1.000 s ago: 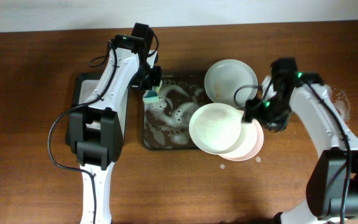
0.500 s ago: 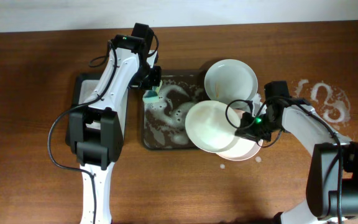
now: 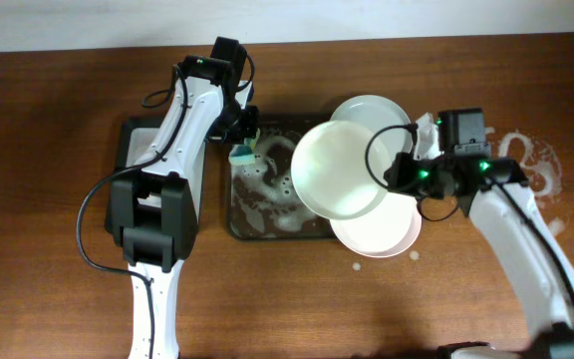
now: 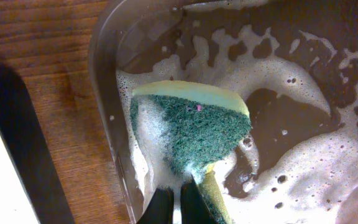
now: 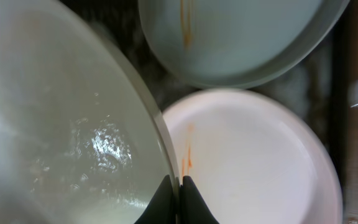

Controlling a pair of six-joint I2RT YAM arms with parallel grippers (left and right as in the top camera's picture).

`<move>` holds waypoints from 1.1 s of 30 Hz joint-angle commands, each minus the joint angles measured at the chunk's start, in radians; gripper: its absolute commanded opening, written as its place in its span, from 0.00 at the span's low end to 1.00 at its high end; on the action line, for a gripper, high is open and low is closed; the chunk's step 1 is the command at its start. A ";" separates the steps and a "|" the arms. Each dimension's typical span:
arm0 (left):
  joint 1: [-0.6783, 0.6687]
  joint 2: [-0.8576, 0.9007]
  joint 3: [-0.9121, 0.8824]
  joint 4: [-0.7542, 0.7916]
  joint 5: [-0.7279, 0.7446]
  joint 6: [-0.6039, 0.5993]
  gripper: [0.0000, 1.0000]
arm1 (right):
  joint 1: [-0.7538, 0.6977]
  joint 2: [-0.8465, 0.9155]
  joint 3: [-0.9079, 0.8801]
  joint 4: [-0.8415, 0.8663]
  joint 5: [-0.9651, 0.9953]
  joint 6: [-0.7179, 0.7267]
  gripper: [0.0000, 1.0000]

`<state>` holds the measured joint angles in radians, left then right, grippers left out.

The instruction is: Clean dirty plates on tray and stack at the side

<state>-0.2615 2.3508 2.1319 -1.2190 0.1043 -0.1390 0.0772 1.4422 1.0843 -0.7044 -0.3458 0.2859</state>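
My right claw [image 5: 174,188] is pinched tight on the rim of a plate [image 3: 335,170], mid-frame over the tray [image 3: 252,214]. My left claw [image 4: 174,200] clamps the sponge [image 4: 191,124] at the tray's upper-left corner.

Soft, even light from above; glare spots the wet plate [image 5: 98,146], right wrist view blurred.

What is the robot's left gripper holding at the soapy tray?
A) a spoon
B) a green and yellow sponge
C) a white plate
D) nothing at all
B: in the left wrist view, the left gripper is pinched shut on the green and yellow sponge, right at the corner of the sudsy tray.
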 commanded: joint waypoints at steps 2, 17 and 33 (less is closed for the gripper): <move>0.003 0.006 0.010 -0.001 0.004 0.008 0.01 | 0.230 -0.079 0.016 -0.005 0.540 0.137 0.04; 0.003 0.006 0.010 0.003 0.004 0.008 0.01 | 0.770 0.015 0.016 0.225 1.752 0.096 0.04; 0.003 0.006 0.010 0.007 0.004 0.008 0.01 | 0.776 0.064 0.016 0.452 1.745 -0.410 0.04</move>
<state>-0.2611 2.3508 2.1319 -1.2148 0.1043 -0.1390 0.8463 1.5066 1.0882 -0.2569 1.3655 -0.1200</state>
